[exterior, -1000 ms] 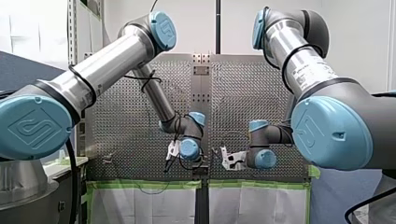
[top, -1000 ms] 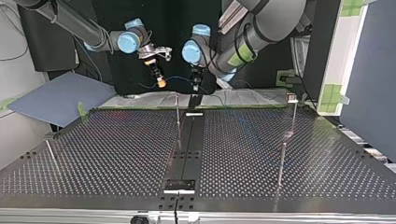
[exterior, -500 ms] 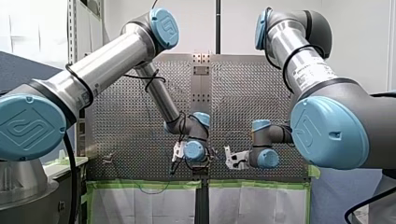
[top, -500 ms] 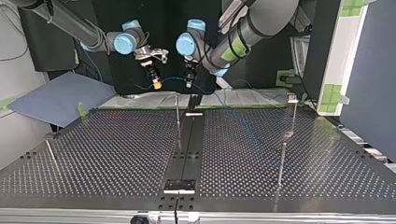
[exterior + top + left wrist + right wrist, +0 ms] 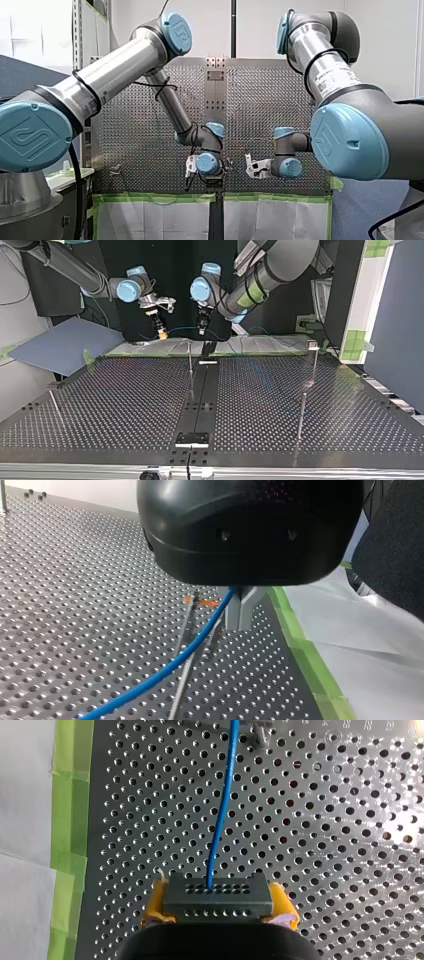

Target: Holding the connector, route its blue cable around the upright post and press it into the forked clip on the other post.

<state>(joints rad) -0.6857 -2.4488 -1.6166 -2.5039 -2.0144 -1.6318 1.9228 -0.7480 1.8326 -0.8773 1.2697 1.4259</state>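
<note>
You can see the right gripper [image 5: 218, 906] with its yellow pads [image 5: 156, 902] closed on the two ends of the dark connector [image 5: 218, 892]. The blue cable [image 5: 222, 805] leaves the connector's face and runs straight ahead over the perforated table [image 5: 325, 845]. Look at the left gripper [image 5: 240, 617] and you find its metal fingers [image 5: 236, 614] brought together on the cable, which trails away from them low over the holes. In the top view both grippers hang above the table edge nearest the arms, the right one at the view's left and the left one just beside it, with the cable strung between them in a shallow sag. The upright post [image 5: 190, 362] stands on the table below that span, apart from the cable. The other post [image 5: 314, 362] is at that view's right, well apart from the cable; you can just make out its top fitting.
</note>
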